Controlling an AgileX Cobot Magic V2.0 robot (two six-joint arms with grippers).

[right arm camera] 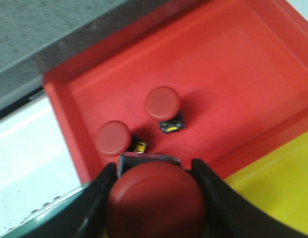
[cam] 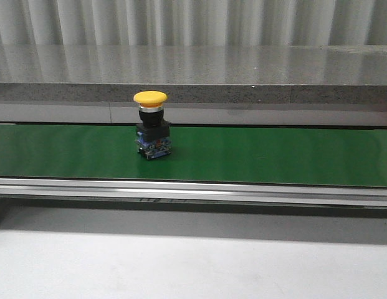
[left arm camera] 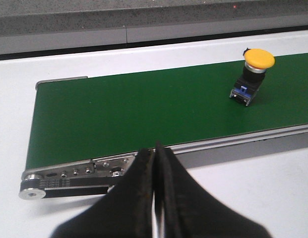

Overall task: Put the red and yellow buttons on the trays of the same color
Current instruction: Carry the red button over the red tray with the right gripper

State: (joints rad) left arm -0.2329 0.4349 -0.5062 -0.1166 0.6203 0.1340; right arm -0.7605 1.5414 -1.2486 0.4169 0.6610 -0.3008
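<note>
A yellow button (cam: 151, 98) stands upright on the green belt (cam: 274, 156). Its cap is on top and its black and blue body sits on the belt. Nothing is touching it. In the left wrist view the same button shows far along the belt, well apart from the left pincer (left arm camera: 154, 163). That pincer is clenched, with its two black fingers (left arm camera: 139, 188) pressed together and nothing between them. It hangs over the white table (left arm camera: 253, 193), near the metal end of the belt.

The right pincer (right arm camera: 154, 173) is grasping a red button (right arm camera: 154, 198). The round red cap sits between its two dark fingers (right arm camera: 213, 193). It hangs over the red tray (right arm camera: 233, 64). Two more red buttons are in that tray, one (right arm camera: 114, 138) near the tray's wall and the other (right arm camera: 163, 103) just beside it. They are close together but not touching. A yellow tray (right arm camera: 277, 183) lies right next to the red tray.
</note>
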